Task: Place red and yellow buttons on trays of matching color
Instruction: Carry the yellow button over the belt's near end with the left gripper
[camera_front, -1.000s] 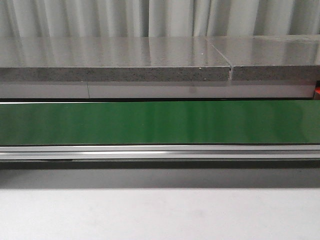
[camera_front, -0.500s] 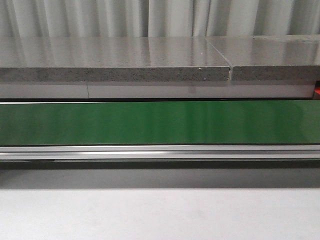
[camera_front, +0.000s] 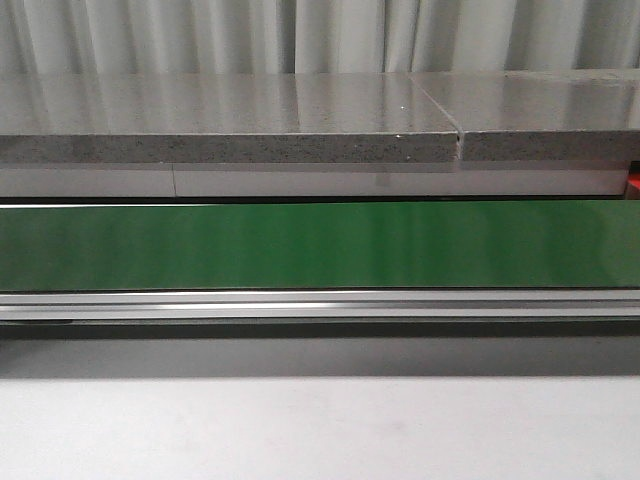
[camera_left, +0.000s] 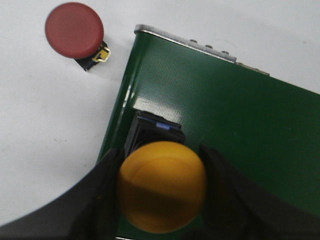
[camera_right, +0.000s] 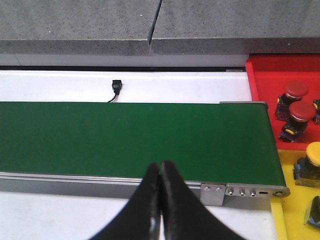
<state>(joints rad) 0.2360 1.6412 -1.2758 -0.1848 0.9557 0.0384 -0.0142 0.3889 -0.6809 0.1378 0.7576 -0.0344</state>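
A white table (camera_front: 320, 430) lay before me, and across it ran a green conveyor belt (camera_front: 320, 245) in a silver frame. Behind it stood 2 grey speckled slabs (camera_front: 230, 125) butted end to end, and pale pleated curtains (camera_front: 320, 35) closed the room at the far side. I could read no writing or brand anywhere.

My left jaws (camera_left: 161, 192) were clamped on a yellow button (camera_left: 162, 186), 1 dark finger on each side of its cap, over the end of the belt. A red button (camera_left: 75, 31) lay on the white table beside that belt end.

My right jaws (camera_right: 159, 200) were closed together, empty, above the belt's near edge. At the belt's right end sat a red tray (camera_right: 260, 75) holding 2 red buttons and part of a third, and nearer, a yellow tray (camera_right: 290, 210) with 1 yellow button and part of a second.
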